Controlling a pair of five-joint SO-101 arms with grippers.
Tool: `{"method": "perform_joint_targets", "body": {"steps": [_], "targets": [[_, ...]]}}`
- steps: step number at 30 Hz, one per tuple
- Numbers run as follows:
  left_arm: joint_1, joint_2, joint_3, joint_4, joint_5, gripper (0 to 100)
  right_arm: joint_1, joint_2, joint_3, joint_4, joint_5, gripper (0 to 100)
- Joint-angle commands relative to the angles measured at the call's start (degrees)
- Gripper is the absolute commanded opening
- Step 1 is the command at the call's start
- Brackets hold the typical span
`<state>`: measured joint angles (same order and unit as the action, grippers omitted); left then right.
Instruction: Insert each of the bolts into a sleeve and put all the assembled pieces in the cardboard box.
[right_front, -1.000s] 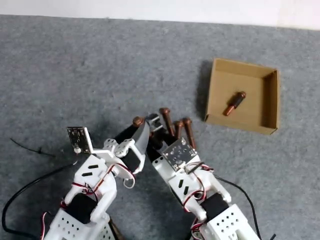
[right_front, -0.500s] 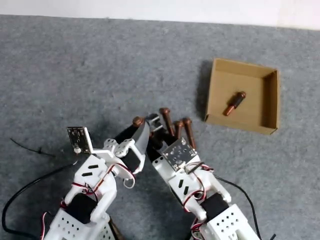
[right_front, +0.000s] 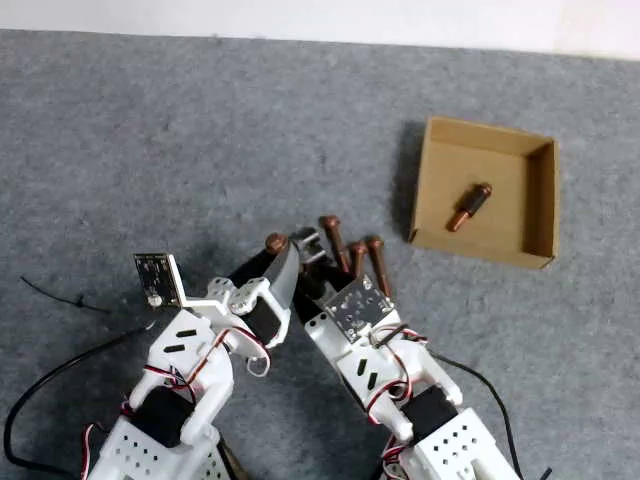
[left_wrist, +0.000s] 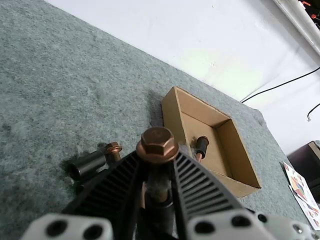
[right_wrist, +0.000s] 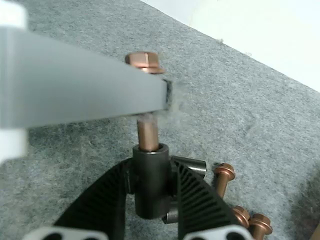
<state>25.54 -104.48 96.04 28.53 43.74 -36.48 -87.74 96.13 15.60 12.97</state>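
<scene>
We find the left gripper (left_wrist: 157, 162) clamped on one copper bolt (left_wrist: 157, 144), its flanged hex head standing just above the fingertips. The shank enters the top of a dark cylindrical sleeve (right_wrist: 149, 185), held upright and pinched by the right gripper (right_wrist: 150, 167). Just beyond the fingertips lie three loose bolts (right_front: 376, 260) and some spare sleeves (left_wrist: 89, 166). One assembled piece (right_front: 469, 206) lies in the cardboard box (right_front: 455, 170), well apart from both grippers.

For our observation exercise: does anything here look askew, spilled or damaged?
Nothing stands out. The left gripper holds a bolt in line with the sleeve in the right gripper, and one assembled piece lies inside the cardboard box.
</scene>
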Motion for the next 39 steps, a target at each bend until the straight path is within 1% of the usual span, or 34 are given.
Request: {"method": "perform_joint_targets", "body": {"steps": [1, 6, 9, 15, 17, 19, 22, 24, 26, 28, 30, 34, 39], "targets": [[0.7, 0.0, 1.1, 0.0, -0.2, 6, 0.7, -1.4, 8.7, -1.6, 0.4, 0.5], [-1.2, 0.0, 1.1, -0.1, 0.1, 25, 0.7, -1.4, 8.7, -1.6, 0.4, 0.5], [-1.2, 0.0, 1.1, 0.8, 0.1, 31, 0.7, -1.4, 8.7, -1.6, 0.4, 0.5], [-1.3, -0.1, 1.1, 1.1, 0.1, 31, 0.7, -1.4, 8.7, -1.6, 0.4, 0.5], [-2.9, -0.2, 0.7, 1.1, 0.1, 31, 0.8, -1.4, 8.7, -1.6, 0.4, 0.5], [-8.7, -0.3, -0.6, 1.1, 0.1, 31, 0.8, -1.4, 8.7, -1.6, 0.4, 0.5], [-20.6, -0.3, -2.2, 1.0, 0.7, 31, 2.5, -1.4, 8.7, -1.8, 0.4, 0.5], [-27.1, -0.3, -2.5, 0.9, 5.7, 31, 4.1, -1.4, 8.7, -2.5, 0.4, 0.5], [-31.8, -0.3, -2.8, -0.5, 10.6, 31, 6.0, -1.4, 8.7, -4.0, 0.4, 0.5], [-35.1, -0.2, -2.5, -1.7, 11.2, 31, 8.5, -1.4, 8.7, -5.1, 0.3, 0.5], [-36.8, -0.1, -2.5, -1.8, 11.3, 31, 10.8, -1.4, 8.7, -6.5, 0.2, 0.5], [-36.8, -0.1, -1.4, -2.0, 11.1, 31, 14.0, -1.4, 8.7, -7.8, 0.1, 0.5], [-36.8, -0.1, -0.9, -2.0, 11.0, 31, 14.7, -1.4, 8.7, -8.0, 0.3, 0.5]]}}
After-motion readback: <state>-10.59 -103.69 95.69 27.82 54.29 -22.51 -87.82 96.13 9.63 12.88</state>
